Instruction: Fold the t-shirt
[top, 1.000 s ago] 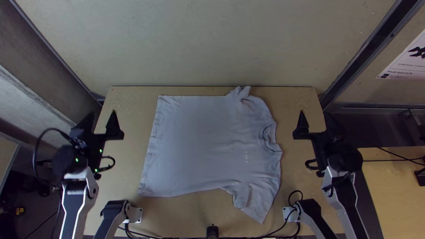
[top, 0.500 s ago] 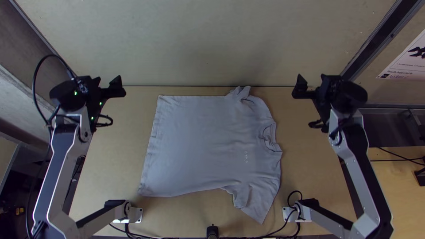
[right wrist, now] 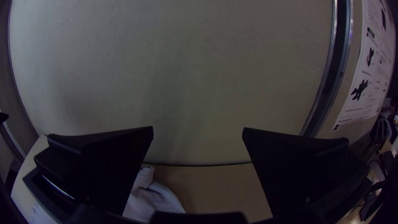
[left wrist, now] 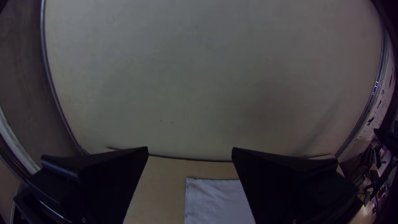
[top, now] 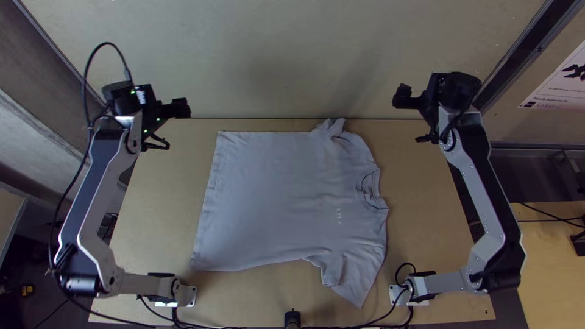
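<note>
- Top view: shirt point(top: 280, 195) laid spread on table point(top: 420, 244), far sleeve point(top: 332, 129) bunched; best smoothed first, with a shallow pinch
- Left wrist view: left gripper point(left wrist: 190, 147) set wide, gap shown plainly, hard to judge from above
- Right wrist view: right gripper point(right wrist: 198, 127) also wide; sleeve's crumple seen closer than from above
</note>
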Robot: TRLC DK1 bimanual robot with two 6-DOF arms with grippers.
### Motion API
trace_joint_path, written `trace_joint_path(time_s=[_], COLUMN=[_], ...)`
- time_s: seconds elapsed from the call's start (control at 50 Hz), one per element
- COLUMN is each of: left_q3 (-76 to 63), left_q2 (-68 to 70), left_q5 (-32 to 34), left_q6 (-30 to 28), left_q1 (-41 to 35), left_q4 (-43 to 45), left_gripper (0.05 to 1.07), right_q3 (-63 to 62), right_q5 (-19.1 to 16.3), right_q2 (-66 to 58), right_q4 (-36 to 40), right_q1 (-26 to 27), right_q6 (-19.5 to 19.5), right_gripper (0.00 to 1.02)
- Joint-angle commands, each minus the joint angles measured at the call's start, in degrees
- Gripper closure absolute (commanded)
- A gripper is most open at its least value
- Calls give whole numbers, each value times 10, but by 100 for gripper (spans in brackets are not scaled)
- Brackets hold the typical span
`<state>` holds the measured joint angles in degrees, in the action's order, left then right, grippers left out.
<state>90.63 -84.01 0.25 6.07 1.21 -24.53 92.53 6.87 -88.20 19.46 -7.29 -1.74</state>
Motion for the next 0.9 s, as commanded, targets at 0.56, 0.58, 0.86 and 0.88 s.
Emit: trace_joint_path(time_s=[0.56,0.58,0.86,0.88], left_q3=[307,308,354,358], left_q2=[-341,-349,-442,-448], left_q5=[2,2,-9,-10], left_q6=[25,19,18,18], left_q1=[-27,-29,-33,-33], left_q4=[-161,-162,-183,-183], left_gripper=[14,17,24,24], right_q3=[155,161,288,294], right_q5=[-4,-4,-3,-4], right_q2=[-221,-227,-330,-334], right_q4=[118,124,250,254], right_q1=[6,6,2,2], right_q6=[-73,-78,-105,-105], right_gripper=[4,4,4,4])
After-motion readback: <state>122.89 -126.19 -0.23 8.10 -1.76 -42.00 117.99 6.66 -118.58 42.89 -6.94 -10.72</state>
